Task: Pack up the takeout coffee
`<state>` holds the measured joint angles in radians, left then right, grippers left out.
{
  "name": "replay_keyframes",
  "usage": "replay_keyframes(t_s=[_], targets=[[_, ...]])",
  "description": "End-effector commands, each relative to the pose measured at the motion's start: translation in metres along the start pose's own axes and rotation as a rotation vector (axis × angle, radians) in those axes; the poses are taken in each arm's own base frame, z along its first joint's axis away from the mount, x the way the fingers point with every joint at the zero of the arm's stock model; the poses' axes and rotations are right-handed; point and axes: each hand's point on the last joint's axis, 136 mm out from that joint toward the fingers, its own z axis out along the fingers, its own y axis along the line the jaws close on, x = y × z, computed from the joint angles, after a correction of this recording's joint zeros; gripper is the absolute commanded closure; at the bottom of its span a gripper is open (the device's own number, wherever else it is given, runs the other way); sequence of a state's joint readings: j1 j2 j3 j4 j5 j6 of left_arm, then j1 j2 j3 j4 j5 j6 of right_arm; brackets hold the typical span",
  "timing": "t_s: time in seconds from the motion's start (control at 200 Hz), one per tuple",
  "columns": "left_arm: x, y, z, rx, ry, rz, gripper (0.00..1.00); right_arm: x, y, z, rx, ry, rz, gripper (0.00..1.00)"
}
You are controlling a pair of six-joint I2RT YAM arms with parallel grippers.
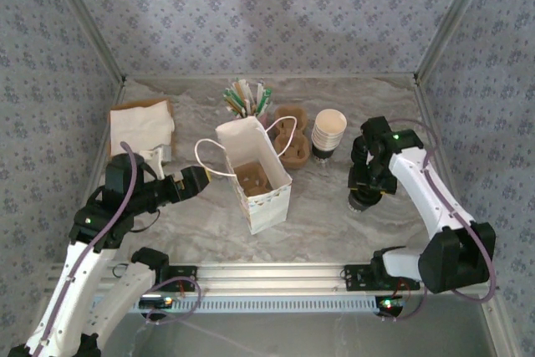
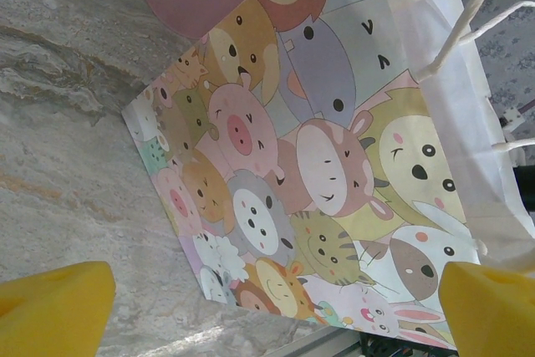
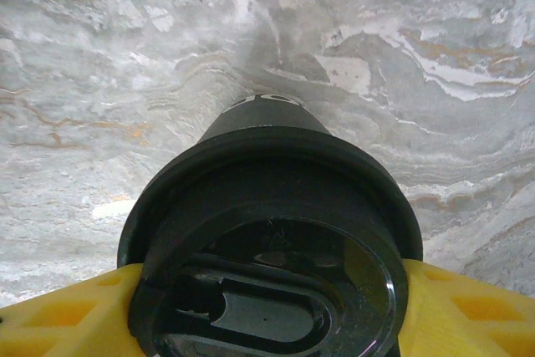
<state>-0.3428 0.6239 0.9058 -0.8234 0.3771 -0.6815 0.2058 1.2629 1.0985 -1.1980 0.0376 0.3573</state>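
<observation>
The takeout coffee (image 3: pixel 267 232) stands on the counter (image 3: pixel 125 81) between the right tool's (image 3: pixel 267 311) fingers (image 3: pixel 468 307); whether they press its lid cannot be told. The left tool (image 2: pixel 267 311) is wide open near the paper bag (image 2: pixel 318 165).

Marble table (image 1: pixel 334 206): paper bag (image 1: pixel 255 177), cup carrier (image 1: pixel 291 135), cup stack (image 1: pixel 328 133), takeout coffee (image 3: pixel 267 232)

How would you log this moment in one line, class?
left gripper: open, beside cartoon-printed white paper bag | right gripper: flanking round black plastic lid of takeout cup, grip unclear | cup: upright on marble table
</observation>
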Motion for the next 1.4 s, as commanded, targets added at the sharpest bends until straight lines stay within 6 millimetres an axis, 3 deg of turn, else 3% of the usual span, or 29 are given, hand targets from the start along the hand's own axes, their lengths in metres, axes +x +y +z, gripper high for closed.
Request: replay_keyframes(t_s=[0.0,0.41,0.73,0.994,1.394], targets=[[-0.006,-0.010,-0.004,0.030,-0.023,0.013,0.00,-0.002,0.003,-0.021,-0.011,-0.055,-0.018,0.31],[-0.017,-0.010,-0.025,-0.009,-0.109,0.049,0.01,0.001,0.014,-0.065,-0.056,-0.161,-0.057,0.31],[-0.025,-0.001,-0.047,-0.084,-0.201,0.077,0.01,0.016,0.014,-0.099,-0.084,-0.242,-0.078,0.31],[-0.031,0.000,-0.057,-0.122,-0.229,0.086,0.01,0.029,0.010,-0.139,-0.145,-0.341,-0.085,0.31],[-0.045,-0.003,-0.057,-0.173,-0.228,0.113,0.00,0.038,0.036,-0.202,-0.388,-0.483,-0.140,0.32]])
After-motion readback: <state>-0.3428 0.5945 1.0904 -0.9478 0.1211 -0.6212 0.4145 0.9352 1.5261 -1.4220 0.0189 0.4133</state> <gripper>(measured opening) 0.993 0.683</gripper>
